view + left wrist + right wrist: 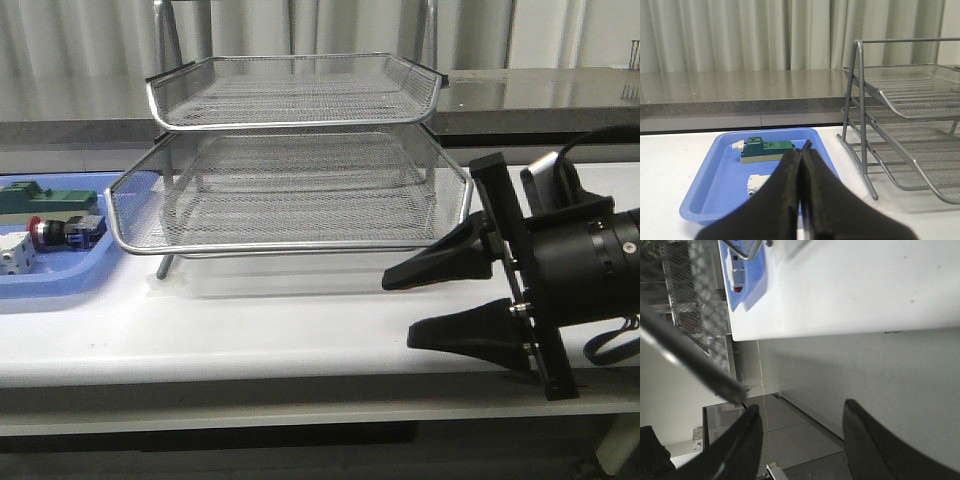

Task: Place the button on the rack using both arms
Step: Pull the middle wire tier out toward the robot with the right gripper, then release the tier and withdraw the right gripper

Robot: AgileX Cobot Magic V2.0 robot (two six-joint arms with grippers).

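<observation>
On the blue tray [60, 280], left of the rack [290, 190]: the button [62, 231]
Right gripper [425, 303] spread wide, holding nothing, near the rack's front; left gripper [801, 165] clenched, empty, above the tray.

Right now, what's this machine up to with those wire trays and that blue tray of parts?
Nothing is held yet. The button lies in the blue tray left of the rack, beside a green block and a white part. The right gripper hangs by the rack's front right corner, jaws open and empty. The left gripper, seen only from its own wrist camera, is above the blue tray with jaws shut on nothing. The rack's trays look empty.
</observation>
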